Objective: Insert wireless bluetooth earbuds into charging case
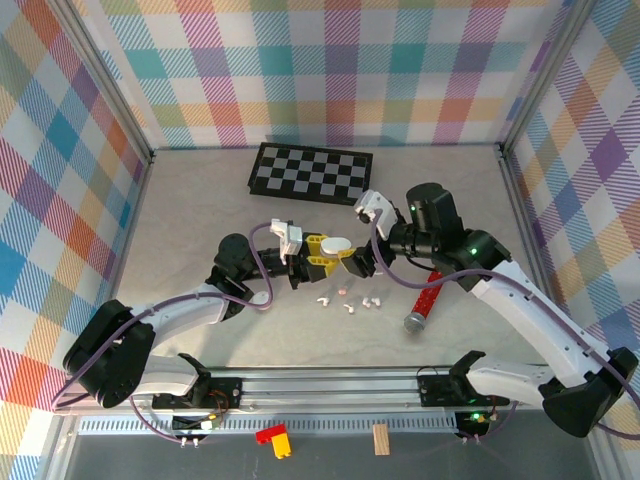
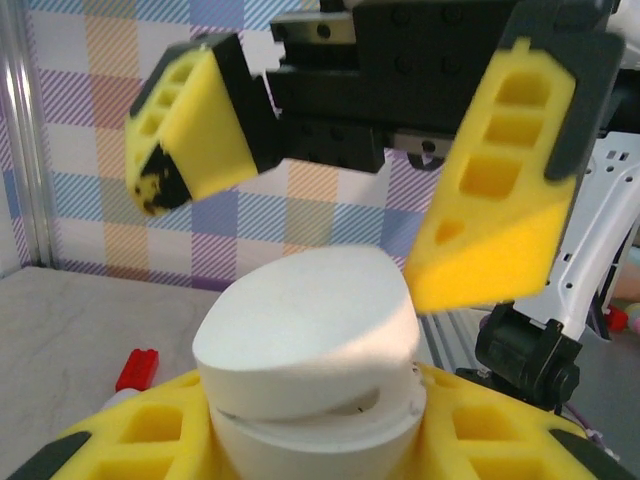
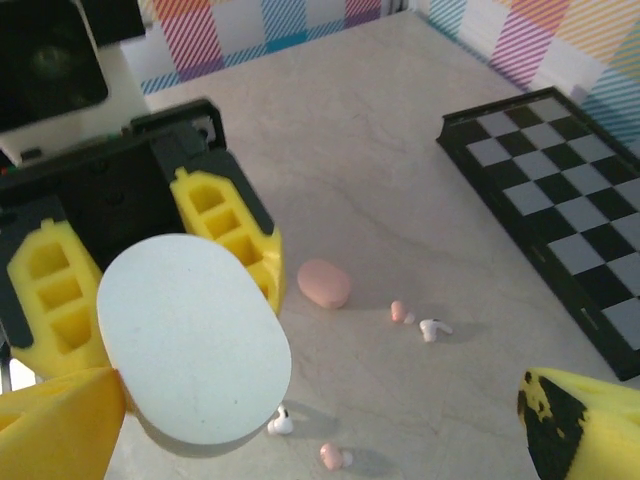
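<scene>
Left gripper (image 1: pixel 320 254) clamped on the white case (image 2: pixel 310 330), lid barely ajar | right gripper (image 2: pixel 305 235) spread wide, straddling that lid | your earbuds (image 3: pixel 433 327) lie loose on the table (image 3: pixel 400 150) below both grippers, well apart from the held case; right arm free and likely nearer; stem direction too small to tell | count: several earbuds, white and pink, one pink case (image 3: pixel 323 284), one white case

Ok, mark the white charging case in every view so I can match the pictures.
Top external: white charging case, mid-frame, a small white oval.
Left wrist: bottom centre, nearest the lens.
Right wrist: lower left, a pale oval seen from above.
Shared landmark: the yellow-fingered left gripper, clamped on the case.
</scene>
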Tool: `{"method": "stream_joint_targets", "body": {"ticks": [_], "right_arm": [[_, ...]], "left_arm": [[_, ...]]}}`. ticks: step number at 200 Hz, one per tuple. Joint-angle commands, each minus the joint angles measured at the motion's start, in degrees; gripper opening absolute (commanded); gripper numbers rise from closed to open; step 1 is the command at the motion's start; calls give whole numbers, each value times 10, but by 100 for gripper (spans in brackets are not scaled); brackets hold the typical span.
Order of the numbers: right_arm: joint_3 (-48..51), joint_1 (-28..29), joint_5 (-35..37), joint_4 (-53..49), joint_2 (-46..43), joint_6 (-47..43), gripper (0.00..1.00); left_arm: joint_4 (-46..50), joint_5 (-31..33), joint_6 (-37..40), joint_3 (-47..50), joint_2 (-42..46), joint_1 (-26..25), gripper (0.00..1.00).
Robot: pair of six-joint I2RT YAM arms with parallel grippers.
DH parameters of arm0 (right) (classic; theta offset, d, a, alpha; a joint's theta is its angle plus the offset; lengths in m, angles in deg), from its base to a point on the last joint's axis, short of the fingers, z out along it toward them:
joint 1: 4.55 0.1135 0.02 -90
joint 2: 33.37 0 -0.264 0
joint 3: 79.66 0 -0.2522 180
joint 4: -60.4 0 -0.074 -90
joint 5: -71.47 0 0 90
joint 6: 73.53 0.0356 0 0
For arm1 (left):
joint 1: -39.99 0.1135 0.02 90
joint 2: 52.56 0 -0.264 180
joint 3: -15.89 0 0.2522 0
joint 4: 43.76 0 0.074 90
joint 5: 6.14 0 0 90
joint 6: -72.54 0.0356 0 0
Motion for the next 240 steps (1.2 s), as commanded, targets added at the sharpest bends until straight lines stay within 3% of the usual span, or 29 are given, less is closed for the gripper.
{"method": "stream_joint_targets", "body": {"ticks": [1, 74, 137, 164, 214, 240], "right_arm": [[-11, -3, 39, 44, -11, 26, 100], [-14, -9, 49, 76, 0, 60, 100], [23, -19, -77, 102, -51, 51, 99], [50, -35, -86, 124, -89, 81, 99], [151, -172, -60, 122, -160, 290, 99], [208, -191, -46, 89, -159, 354, 99]], "left_arm": [[-21, -32, 11, -4, 17, 0, 28], [-24, -48, 4, -7, 24, 0, 28], [-41, -31, -12, -4, 17, 1, 28], [-42, -31, -15, -7, 13, 1, 28], [-58, -28, -24, 1, 12, 12, 28], [-77, -27, -34, 6, 4, 21, 28]]}}
